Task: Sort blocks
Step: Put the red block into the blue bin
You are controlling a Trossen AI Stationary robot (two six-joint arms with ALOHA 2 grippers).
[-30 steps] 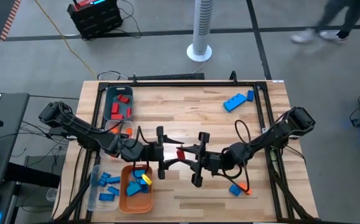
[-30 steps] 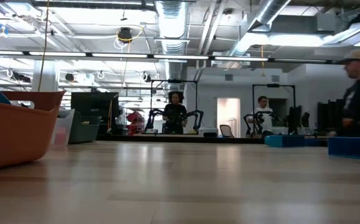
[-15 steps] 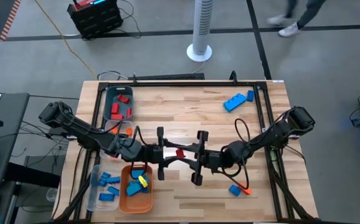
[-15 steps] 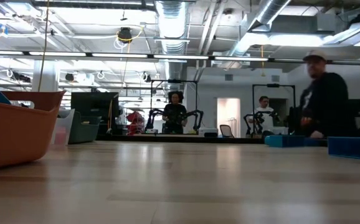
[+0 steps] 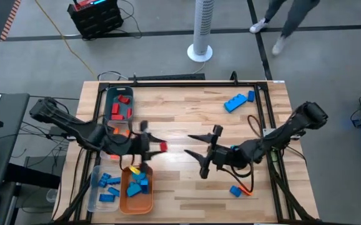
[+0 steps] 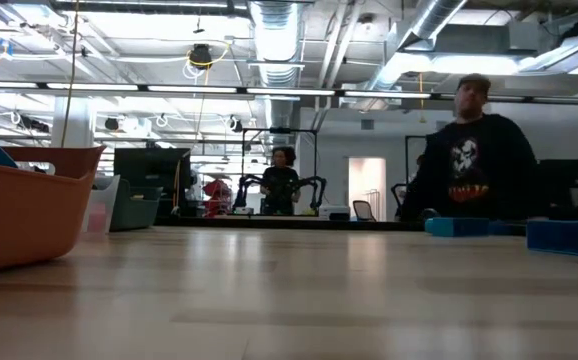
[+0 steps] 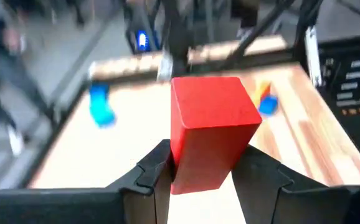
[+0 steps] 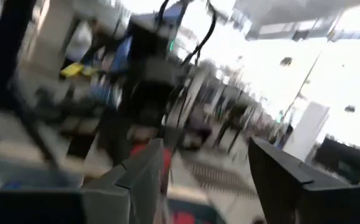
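sorted: red bricks in dark grey tray (image 5: 118, 104), blue in orange tray (image 5: 137, 195) | left claw (image 5: 157, 147) grasping small red studded brick (image 7: 211, 130) | right claw (image 5: 200, 152) released, empty | left on bench (image 5: 187, 112): blue bricks (image 5: 238, 100)

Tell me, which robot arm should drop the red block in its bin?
The left. Its gripper already holds the red block, close to the bin of red blocks. The right gripper is open and empty.

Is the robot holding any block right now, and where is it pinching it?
The left gripper pinches a red block by its lower sides. The right gripper is open, holding nothing.
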